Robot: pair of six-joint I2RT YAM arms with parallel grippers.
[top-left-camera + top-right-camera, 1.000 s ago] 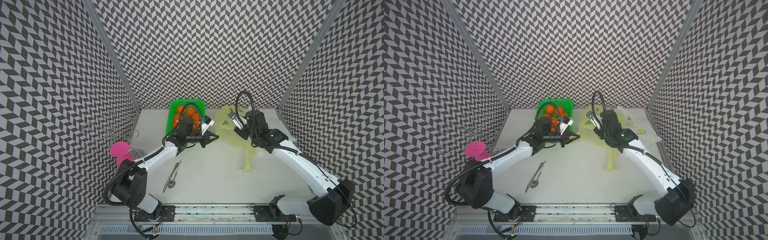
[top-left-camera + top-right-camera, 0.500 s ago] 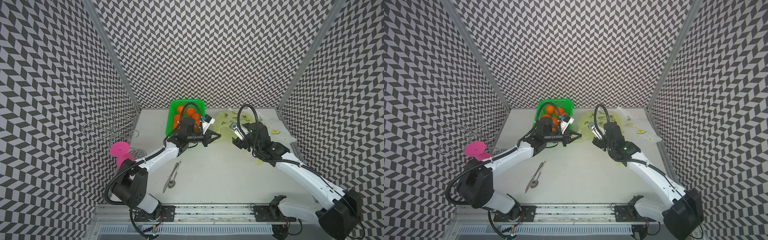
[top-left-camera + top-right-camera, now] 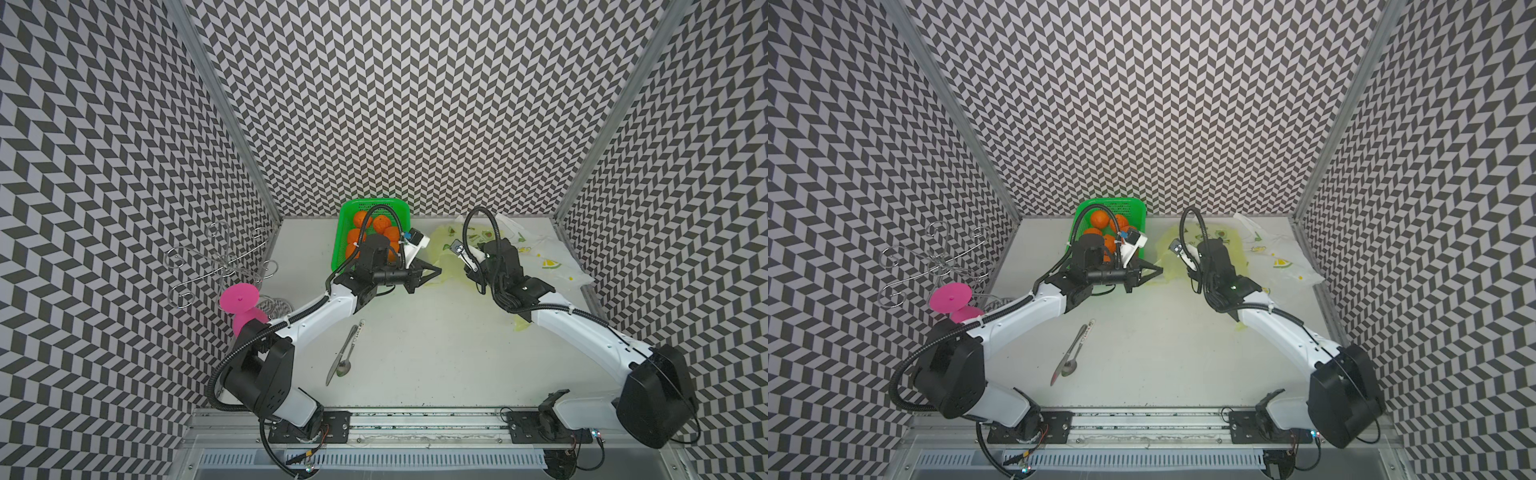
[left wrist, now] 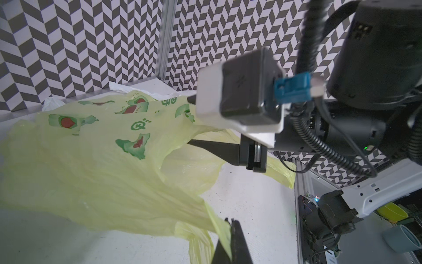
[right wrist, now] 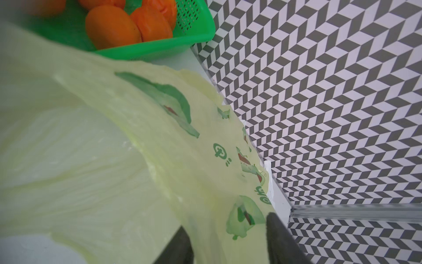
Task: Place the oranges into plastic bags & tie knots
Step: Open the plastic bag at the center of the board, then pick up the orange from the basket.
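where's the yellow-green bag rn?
In both top views the yellow-green bag lies at the back of the table, right of the green basket, with the left gripper pinching its edge.

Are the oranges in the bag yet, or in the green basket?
In the green basket: the oranges lie inside it; none shows in the yellow-green bag.

The pale worktop [image 3: 436, 353] carries a green basket [image 3: 374, 203] at upper centre in both top views. Just right of it sprawls a crumpled yellow-green bag [image 3: 441, 249], and a white bag [image 3: 561, 270] lies at upper right. A knife [image 3: 331, 375] and spoon [image 3: 344, 367] lie together at lower centre. A pink spool [image 3: 240, 297] and a wire stand [image 3: 220, 262] sit at the left edge.
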